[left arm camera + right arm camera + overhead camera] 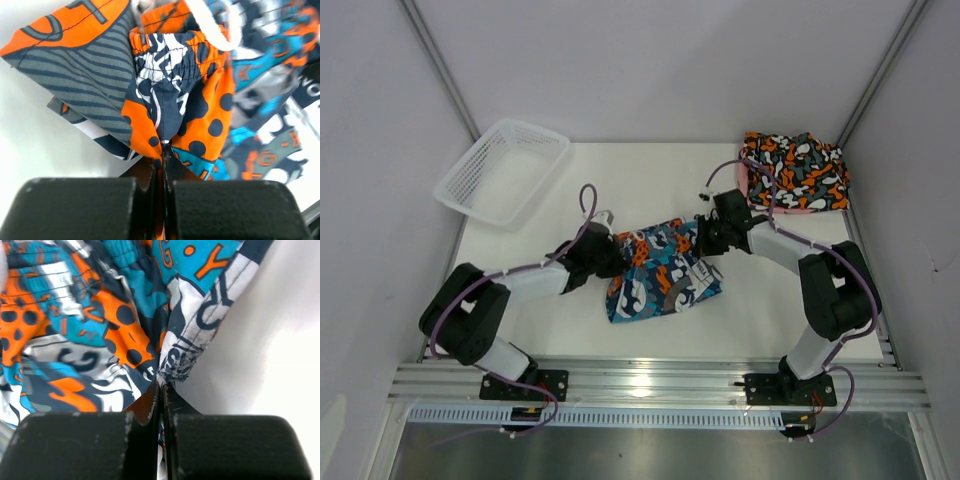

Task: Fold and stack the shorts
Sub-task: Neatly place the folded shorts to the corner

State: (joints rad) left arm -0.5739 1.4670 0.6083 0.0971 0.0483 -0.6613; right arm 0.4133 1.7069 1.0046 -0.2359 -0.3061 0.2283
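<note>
Shorts, count: three in all, one lying alone and two in a pile.
Teal-navy shorts (660, 272): one pair, with orange and white graphics, rumpled on the table (570, 320), to the right of the basket (502, 170) and nearer the arm bases than it is.
Black shorts (798, 170): one pair, with orange and white blotches, far to the right of the basket and about as far back, lying on top of the pile.
Pink shorts (788, 209): one pair, under the black pair; only a pink edge shows along the near and left sides of the pile.
Basket: one, white plastic mesh, at the far left of the table, well apart from all three pairs.
Arms: two, both reaching to the teal-navy pair from opposite sides.
Left gripper (610, 250): fingers pressed together on a fold of the teal-navy pair at the edge that faces the basket; in the wrist view the gripper (162, 162) pinches orange, dotted cloth between its pads.
Right gripper (700, 235): fingers pressed together on the edge of the same pair that faces away from the basket; its wrist view shows the gripper (161, 387) pinching a white and navy hem.
Drawstring (215, 30): one white cord loop, seen in the left wrist view at the gathered waistband.
</note>
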